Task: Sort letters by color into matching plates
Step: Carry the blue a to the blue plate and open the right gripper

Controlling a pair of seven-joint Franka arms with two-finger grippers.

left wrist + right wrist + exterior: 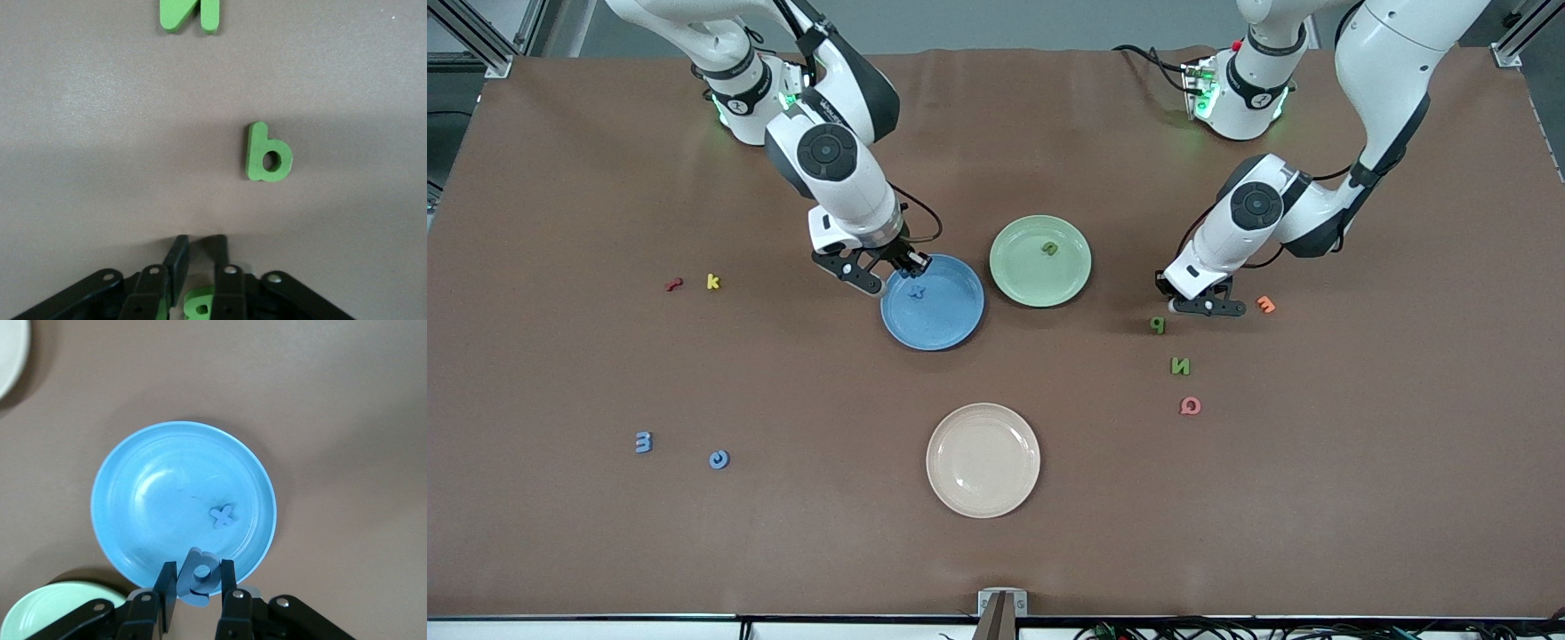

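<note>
Cream plate [983,460] nearest — only wrist views show both claws' letters.

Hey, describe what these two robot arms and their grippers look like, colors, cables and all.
Both arms are glossy white with dark grey round joint caps and black bands. Green lights glow at their bases, and thin black cables loop near the wrists. The left gripper and right gripper are black, with flat two-finger linkages held by silver screws.
</note>
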